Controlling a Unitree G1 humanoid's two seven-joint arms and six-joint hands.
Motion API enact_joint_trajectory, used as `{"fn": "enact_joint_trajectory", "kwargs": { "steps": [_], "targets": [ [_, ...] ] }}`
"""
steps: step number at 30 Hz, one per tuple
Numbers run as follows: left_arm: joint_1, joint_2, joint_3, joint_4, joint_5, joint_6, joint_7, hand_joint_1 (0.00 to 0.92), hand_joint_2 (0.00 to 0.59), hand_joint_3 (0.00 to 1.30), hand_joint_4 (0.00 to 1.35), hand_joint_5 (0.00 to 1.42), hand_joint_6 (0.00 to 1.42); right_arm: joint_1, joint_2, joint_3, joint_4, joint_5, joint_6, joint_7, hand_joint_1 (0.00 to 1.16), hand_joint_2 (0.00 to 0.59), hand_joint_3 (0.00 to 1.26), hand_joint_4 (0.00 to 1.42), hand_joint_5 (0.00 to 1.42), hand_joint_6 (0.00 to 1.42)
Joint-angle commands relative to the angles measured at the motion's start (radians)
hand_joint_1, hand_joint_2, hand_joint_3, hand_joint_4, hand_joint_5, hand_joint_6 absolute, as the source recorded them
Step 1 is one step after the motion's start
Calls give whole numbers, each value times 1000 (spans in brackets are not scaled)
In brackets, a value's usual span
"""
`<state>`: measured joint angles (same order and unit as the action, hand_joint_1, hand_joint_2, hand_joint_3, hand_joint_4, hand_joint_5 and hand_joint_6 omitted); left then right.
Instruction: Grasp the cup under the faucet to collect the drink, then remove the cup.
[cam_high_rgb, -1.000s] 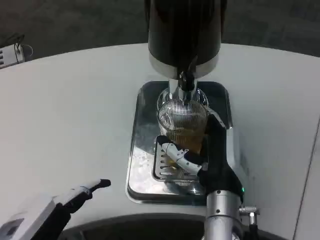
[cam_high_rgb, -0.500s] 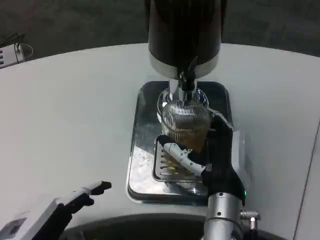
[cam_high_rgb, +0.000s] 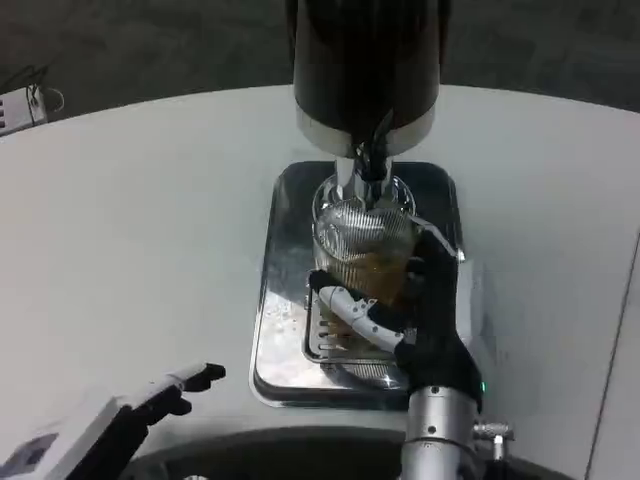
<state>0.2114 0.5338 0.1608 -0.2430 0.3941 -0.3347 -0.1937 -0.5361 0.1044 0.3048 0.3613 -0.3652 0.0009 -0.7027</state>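
Under the faucet (cam_high_rgb: 372, 160), the right robot hand (cam_high_rgb: 420, 320) is gripping the upright cup (cam_high_rgb: 362, 245) from its right, while the left robot hand (cam_high_rgb: 165, 392) is waiting well apart, holding nothing.

One cup (cam_high_rgb: 362, 245), one dispenser (cam_high_rgb: 365, 70), one drip tray (cam_high_rgb: 285, 300), two robot hands, left (cam_high_rgb: 175, 388), right (cam_high_rgb: 420, 310)

White round worktop (cam_high_rgb: 140, 220); metal drip tray (cam_high_rgb: 285, 290) on it; small white device with cable (cam_high_rgb: 20, 105) at far left edge.
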Motion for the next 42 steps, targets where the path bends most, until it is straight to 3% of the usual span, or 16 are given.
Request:
{"fn": "enact_joint_trajectory", "kwargs": {
  "steps": [1, 11, 25, 33, 42],
  "targets": [
    [-4, 10, -12, 16, -6, 6, -11, 0, 99, 204, 188, 270, 243, 15, 80, 32, -85, -8, -29, 39, 896, 265, 1146, 1361, 1383, 1381],
    [-39, 9, -24, 37, -2, -2, -1, 0, 99, 204, 188, 270, 243, 140, 27, 65, -272, -36, -18, 164, 909, 267, 1212, 1424, 1424, 1424],
    [-87, 5, -36, 48, 7, -2, 8, 0, 98, 204, 188, 270, 243, 285, -32, 56, -473, -66, 0, 334, 924, 270, 1247, 1424, 1424, 1424],
    [-110, 6, -33, 38, 10, -10, 16, 0, 98, 204, 188, 270, 243, 385, -89, 24, -630, -51, 3, 466, 931, 261, 1249, 1424, 1424, 1424],
    [-129, 18, -33, 12, 13, -37, 11, 0, 98, 204, 165, 249, 244, 477, -202, -63, -853, 9, 3, 653, 934, 260, 1249, 1424, 1424, 1424]
  ]
}}
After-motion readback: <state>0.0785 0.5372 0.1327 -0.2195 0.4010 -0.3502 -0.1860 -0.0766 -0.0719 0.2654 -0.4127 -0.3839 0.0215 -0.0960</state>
